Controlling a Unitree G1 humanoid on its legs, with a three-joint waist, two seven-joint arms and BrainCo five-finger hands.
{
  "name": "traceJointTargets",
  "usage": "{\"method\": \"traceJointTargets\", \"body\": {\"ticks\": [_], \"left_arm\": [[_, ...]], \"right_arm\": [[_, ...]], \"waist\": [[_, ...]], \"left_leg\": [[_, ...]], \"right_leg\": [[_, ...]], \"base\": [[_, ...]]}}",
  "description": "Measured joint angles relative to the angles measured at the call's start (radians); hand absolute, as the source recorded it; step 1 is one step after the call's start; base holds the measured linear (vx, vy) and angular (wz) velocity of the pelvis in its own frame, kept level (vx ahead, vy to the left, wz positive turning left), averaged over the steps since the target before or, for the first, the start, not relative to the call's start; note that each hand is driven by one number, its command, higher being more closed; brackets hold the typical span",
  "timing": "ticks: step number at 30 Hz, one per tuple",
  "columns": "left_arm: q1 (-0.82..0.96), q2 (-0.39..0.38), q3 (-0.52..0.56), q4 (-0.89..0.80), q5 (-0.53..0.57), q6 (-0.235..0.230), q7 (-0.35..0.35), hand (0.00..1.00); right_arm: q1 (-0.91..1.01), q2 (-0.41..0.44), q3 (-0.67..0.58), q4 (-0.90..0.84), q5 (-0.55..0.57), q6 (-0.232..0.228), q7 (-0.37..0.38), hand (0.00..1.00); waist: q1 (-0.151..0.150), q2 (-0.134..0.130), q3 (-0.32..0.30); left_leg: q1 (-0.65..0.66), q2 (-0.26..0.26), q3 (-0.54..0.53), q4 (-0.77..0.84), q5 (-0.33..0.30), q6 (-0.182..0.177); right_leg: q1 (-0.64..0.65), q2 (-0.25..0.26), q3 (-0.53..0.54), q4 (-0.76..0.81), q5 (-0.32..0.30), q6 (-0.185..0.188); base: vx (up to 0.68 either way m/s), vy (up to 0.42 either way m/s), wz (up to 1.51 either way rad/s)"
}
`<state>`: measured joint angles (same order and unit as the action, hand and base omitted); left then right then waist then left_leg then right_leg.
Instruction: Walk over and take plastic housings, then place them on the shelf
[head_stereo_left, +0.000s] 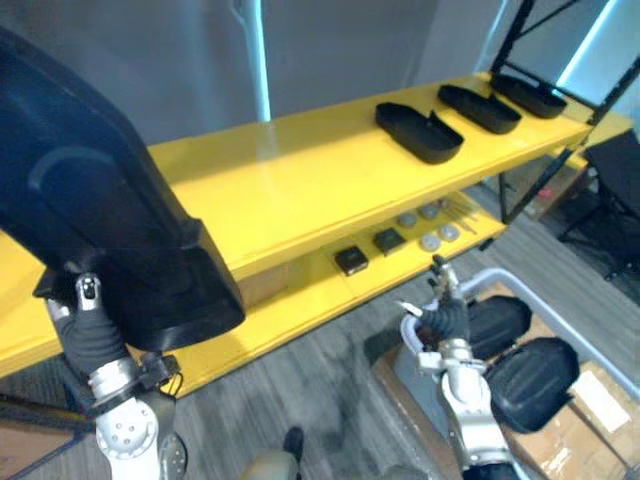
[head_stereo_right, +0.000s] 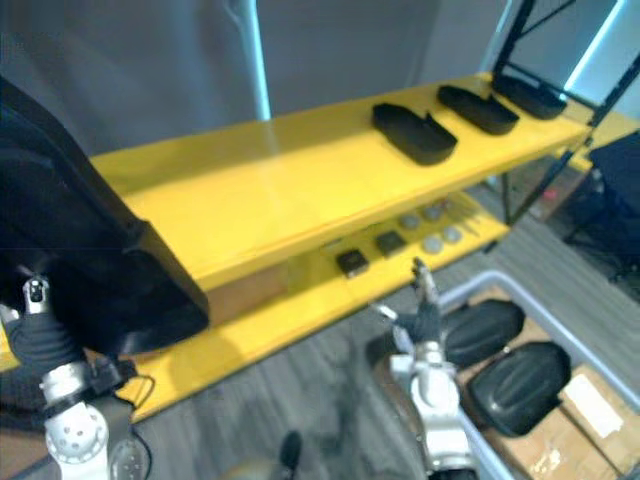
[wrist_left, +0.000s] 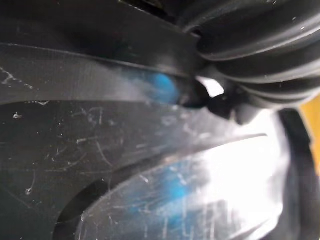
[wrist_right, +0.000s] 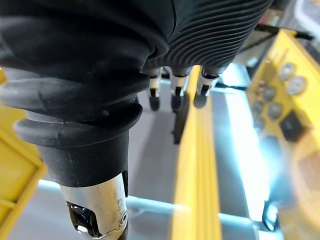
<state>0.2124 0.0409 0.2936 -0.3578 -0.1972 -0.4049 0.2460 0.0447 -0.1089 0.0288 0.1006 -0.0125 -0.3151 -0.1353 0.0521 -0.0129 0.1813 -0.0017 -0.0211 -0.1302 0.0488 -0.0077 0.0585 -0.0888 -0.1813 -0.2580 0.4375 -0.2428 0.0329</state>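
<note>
A large black plastic housing (head_stereo_left: 90, 190) hangs over the left end of the yellow shelf (head_stereo_left: 300, 180). My left hand (head_stereo_left: 85, 330) grips it from below: the thumb lies on its near face and the fingers are hidden behind it. In the left wrist view the housing's scratched wall (wrist_left: 100, 150) sits right against the hand. Three more black housings (head_stereo_left: 420, 130) (head_stereo_left: 480, 108) (head_stereo_left: 530, 95) lie in a row on the shelf's right end. My right hand (head_stereo_left: 440, 315) is lower right, open and empty, its fingers (wrist_right: 172, 95) straight, above two housings (head_stereo_left: 500, 320) (head_stereo_left: 530, 380) in a bin.
The grey bin (head_stereo_left: 520, 278) stands on cardboard at the lower right. The lower yellow shelf board (head_stereo_left: 300, 300) carries small black blocks (head_stereo_left: 351, 260) and silver discs (head_stereo_left: 430, 225). A black frame (head_stereo_left: 520, 170) and a dark chair (head_stereo_left: 615, 180) stand at the right.
</note>
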Motion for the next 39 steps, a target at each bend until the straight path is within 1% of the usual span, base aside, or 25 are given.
{"method": "traceJointTargets", "body": {"ticks": [3,4,5,6,7,8,9,11,12,13,15,17,18,19,20,21,22,24,26,29,31,32,34,36,39], "left_arm": [[-0.026,0.001,-0.009,0.032,0.000,0.013,0.012,1.00],[-0.026,0.002,-0.017,0.032,0.000,0.015,0.013,1.00],[-0.025,0.003,-0.031,0.032,0.000,0.015,0.012,1.00],[-0.014,0.006,-0.038,0.021,0.001,0.014,0.011,1.00],[-0.006,-0.001,-0.050,0.021,0.001,0.016,0.009,1.00],[0.002,-0.011,-0.054,0.022,0.000,0.017,0.009,1.00],[0.031,-0.025,-0.060,0.017,-0.003,0.019,0.010,1.00],[0.044,-0.036,-0.069,0.016,-0.003,0.029,0.008,1.00],[0.041,-0.044,-0.079,0.015,-0.003,0.036,0.008,1.00],[0.041,-0.049,-0.081,0.015,-0.003,0.036,0.008,1.00],[0.040,-0.050,-0.079,0.016,-0.003,0.038,0.010,1.00],[0.034,-0.050,-0.078,0.016,-0.003,0.038,0.007,1.00],[0.020,-0.050,-0.081,0.017,-0.003,0.039,-0.002,1.00],[0.010,-0.050,-0.082,0.017,-0.003,0.039,-0.010,1.00],[-0.014,-0.050,-0.084,0.017,-0.002,0.040,-0.023,1.00],[-0.028,-0.049,-0.096,0.017,-0.001,0.040,-0.028,1.00],[-0.034,-0.047,-0.102,0.026,0.000,0.040,-0.029,1.00],[-0.036,-0.040,-0.110,0.030,0.000,0.046,-0.028,1.00],[-0.039,-0.023,-0.114,0.029,0.000,0.057,-0.034,1.00],[-0.055,0.020,-0.121,0.029,0.006,0.104,-0.070,1.00],[-0.105,0.042,-0.138,0.039,0.001,0.158,-0.119,1.00],[-0.124,0.047,-0.150,0.049,0.000,0.171,-0.126,1.00],[-0.207,0.080,-0.197,0.112,-0.001,0.243,-0.148,1.00],[-0.279,0.105,-0.235,0.186,-0.010,0.291,-0.166,1.00],[-0.417,0.132,-0.280,0.321,-0.048,0.379,-0.153,1.00]], "right_arm": [[-0.003,-0.020,-0.009,-0.039,0.058,-0.027,0.054,0.00],[-0.003,-0.021,-0.009,-0.054,0.062,-0.032,0.060,0.00],[-0.003,-0.026,-0.008,-0.081,0.078,-0.038,0.072,0.00],[-0.006,-0.030,-0.004,-0.109,0.078,-0.044,0.085,0.00],[-0.009,-0.045,-0.002,-0.128,0.078,-0.051,0.095,0.00],[-0.011,-0.056,-0.001,-0.133,0.079,-0.055,0.098,0.00],[-0.024,-0.079,0.001,-0.133,0.084,-0.055,0.110,0.00],[-0.034,-0.108,-0.008,-0.133,0.116,-0.054,0.124,0.00],[-0.036,-0.116,-0.027,-0.133,0.131,-0.054,0.135,0.00],[-0.036,-0.118,-0.035,-0.133,0.141,-0.053,0.138,0.00],[-0.035,-0.118,-0.065,-0.134,0.177,-0.054,0.144,0.00],[-0.034,-0.115,-0.095,-0.145,0.193,-0.054,0.153,0.00],[-0.030,-0.109,-0.119,-0.163,0.193,-0.058,0.153,0.00],[-0.030,-0.104,-0.134,-0.170,0.193,-0.061,0.151,0.00],[-0.031,-0.096,-0.157,-0.175,0.190,-0.062,0.141,0.00],[-0.028,-0.095,-0.168,-0.174,0.185,-0.062,0.128,0.00],[-0.026,-0.087,-0.167,-0.171,0.184,-0.061,0.125,0.00],[-0.018,-0.054,-0.152,-0.190,0.183,-0.061,0.109,0.00],[-0.018,-0.043,-0.152,-0.200,0.184,-0.062,0.092,0.00],[0.009,0.001,-0.152,-0.216,0.185,-0.080,0.063,0.00],[0.055,0.032,-0.143,-0.230,0.161,-0.080,0.041,0.00],[0.069,0.036,-0.142,-0.239,0.154,-0.079,0.041,0.00],[0.110,0.038,-0.120,-0.280,0.140,-0.077,0.047,0.00],[0.133,0.038,-0.106,-0.301,0.136,-0.069,0.055,0.00],[0.192,0.038,-0.100,-0.330,0.143,-0.049,0.105,0.00]], "waist": [[-0.023,0.003,-0.001],[-0.026,0.000,-0.002],[-0.026,-0.009,-0.008],[-0.021,-0.042,-0.030],[-0.015,-0.039,-0.046],[-0.013,-0.027,-0.056],[0.002,0.013,-0.074],[0.002,0.042,-0.091],[-0.002,0.053,-0.093],[-0.006,0.052,-0.092],[-0.009,0.044,-0.084],[-0.010,0.031,-0.075],[-0.016,0.026,-0.071],[-0.022,0.030,-0.069],[-0.034,0.040,-0.059],[-0.046,0.048,-0.059],[-0.043,0.042,-0.054],[-0.044,0.024,-0.053],[-0.047,0.009,-0.060],[-0.070,0.003,-0.066],[-0.083,0.004,-0.067],[-0.090,0.006,-0.068],[-0.120,0.016,-0.075],[-0.139,0.019,-0.077],[-0.184,0.020,-0.078]], "left_leg": [[0.001,0.003,-0.072,0.037,-0.045,-0.026],[0.001,-0.001,-0.090,0.042,-0.053,-0.032],[0.002,-0.011,-0.113,0.052,-0.068,-0.044],[0.002,-0.036,-0.137,0.051,-0.084,-0.062],[0.007,-0.029,-0.163,0.050,-0.097,-0.080],[0.014,-0.016,-0.163,0.050,-0.101,-0.093],[0.018,0.022,-0.160,0.052,-0.105,-0.120],[0.017,0.058,-0.128,0.054,-0.107,-0.133],[0.015,0.071,-0.072,0.083,-0.111,-0.136],[0.012,0.074,-0.040,0.108,-0.115,-0.137],[-0.024,0.079,0.076,0.242,-0.140,-0.112],[-0.037,0.084,0.146,0.267,-0.153,-0.092],[-0.051,0.109,0.209,0.247,-0.164,-0.073],[-0.058,0.122,0.229,0.234,-0.163,-0.075],[-0.058,0.149,0.251,0.195,-0.147,-0.088],[-0.042,0.171,0.267,0.148,-0.082,-0.151],[-0.025,0.153,0.282,0.137,-0.080,-0.158],[0.022,0.096,0.317,0.075,-0.075,-0.140],[0.034,0.072,0.342,0.048,-0.069,-0.127],[0.036,0.048,0.375,0.032,-0.067,-0.108],[0.036,0.046,0.399,0.029,-0.065,-0.105],[0.035,0.048,0.402,0.028,-0.065,-0.105],[0.039,0.059,0.424,0.020,-0.065,-0.105],[0.061,0.069,0.454,0.003,-0.065,-0.105],[0.087,0.074,0.490,-0.018,-0.065,-0.105]], "right_leg": [[-0.044,0.060,0.153,-0.144,0.041,0.049],[-0.042,0.062,0.168,-0.168,0.057,0.044],[-0.032,0.060,0.186,-0.199,0.070,0.043],[-0.022,0.043,0.188,-0.236,0.097,0.048],[-0.009,0.043,0.170,-0.236,0.175,0.062],[-0.006,0.054,0.158,-0.235,0.184,0.054],[0.019,0.081,0.127,-0.251,0.192,0.035],[0.058,0.106,0.079,-0.282,0.192,0.030],[0.096,0.115,0.054,-0.301,0.191,0.029],[0.118,0.117,0.040,-0.311,0.190,0.027],[0.181,0.117,0.011,-0.329,0.181,0.012],[0.199,0.102,0.004,-0.335,0.174,0.001],[0.200,0.093,-0.020,-0.341,0.171,-0.002],[0.202,0.087,-0.027,-0.343,0.170,-0.001],[0.212,0.074,-0.040,-0.343,0.166,0.008],[0.219,0.061,-0.041,-0.340,0.149,0.044],[0.224,0.044,-0.034,-0.339,0.146,0.057],[0.226,-0.012,-0.011,-0.345,0.155,0.070],[0.212,-0.035,0.002,-0.347,0.162,0.081],[0.193,-0.052,0.026,-0.364,0.180,0.109],[0.182,-0.051,0.048,-0.384,0.198,0.123],[0.182,-0.049,0.049,-0.389,0.204,0.121],[0.176,-0.034,0.067,-0.407,0.229,0.114],[0.175,-0.022,0.082,-0.419,0.245,0.108],[0.173,-0.012,0.111,-0.431,0.259,0.103]], "base": [[0.16,-0.132,0.64],[0.20,-0.268,0.96],[0.19,-0.290,0.83],[0.28,-0.398,1.06],[0.27,-0.351,0.84],[0.31,-0.327,0.60],[0.26,-0.230,0.34],[0.30,-0.216,0.64],[0.25,-0.154,0.74],[0.19,-0.118,0.69],[0.14,-0.102,0.44],[0.06,0.007,0.35],[0.02,0.066,0.47],[0.01,0.121,0.55],[0.02,0.188,0.46],[0.03,0.222,0.27],[0.03,0.220,-0.05],[0.02,0.267,-0.28],[0.01,0.217,-0.29],[0.03,0.106,-0.27],[0.07,0.055,-0.29],[0.08,0.025,-0.27],[0.07,0.014,-0.28],[0.04,0.010,-0.42],[0.01,0.008,-0.41]]}}
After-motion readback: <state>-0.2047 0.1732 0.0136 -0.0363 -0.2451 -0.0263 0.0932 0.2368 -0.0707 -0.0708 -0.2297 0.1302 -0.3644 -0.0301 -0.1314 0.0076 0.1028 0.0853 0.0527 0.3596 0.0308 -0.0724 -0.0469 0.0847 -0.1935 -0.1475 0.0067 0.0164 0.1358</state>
